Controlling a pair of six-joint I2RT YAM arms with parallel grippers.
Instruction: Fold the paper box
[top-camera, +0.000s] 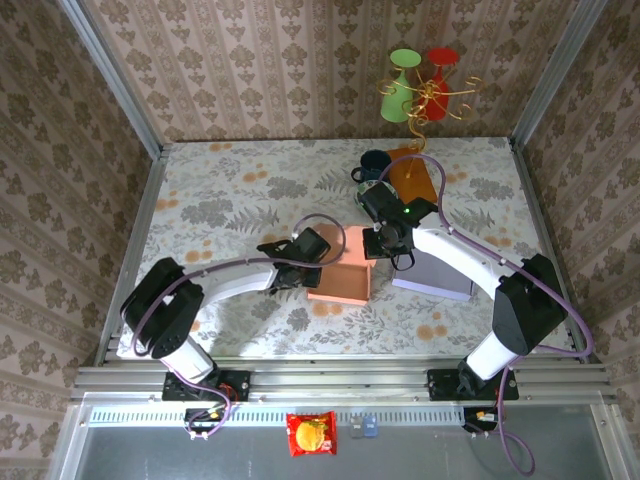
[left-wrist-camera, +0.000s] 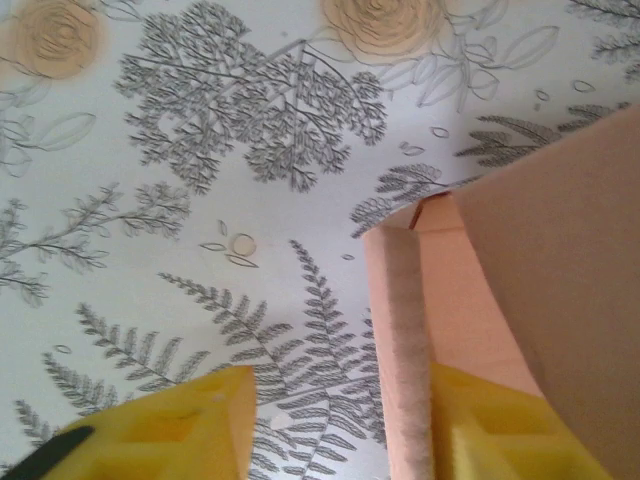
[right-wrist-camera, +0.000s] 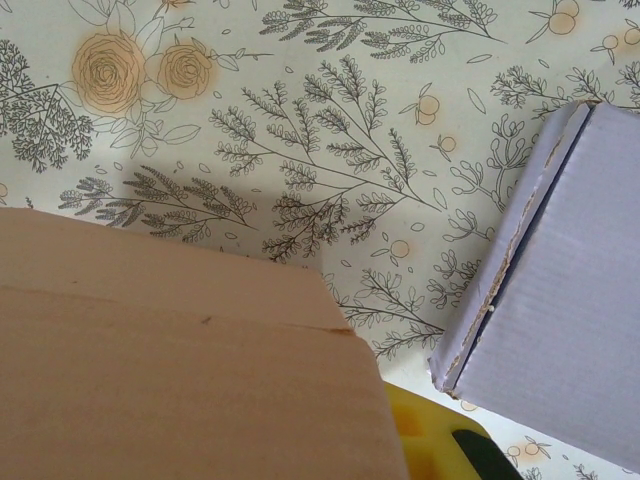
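Note:
The paper box (top-camera: 342, 268) is salmon-pink card and lies part-folded at the table's middle. My left gripper (top-camera: 300, 250) is at its left side. In the left wrist view the left gripper (left-wrist-camera: 340, 405) is open. An upright wall of the box (left-wrist-camera: 405, 340) stands between its yellow fingers (left-wrist-camera: 185, 430), against the right one. My right gripper (top-camera: 386, 240) is at the box's far right corner, shut on a pink flap (right-wrist-camera: 180, 360). That flap hides one of its fingers; the other yellow finger (right-wrist-camera: 440, 440) shows beside it.
A lavender box (top-camera: 436, 272) lies just right of the paper box, close to the right gripper. Behind it are a brown box (top-camera: 415, 178) and a dark cup (top-camera: 374, 165). A gold stand with a green cup (top-camera: 400, 85) and a red cup (top-camera: 440, 62) is at the back.

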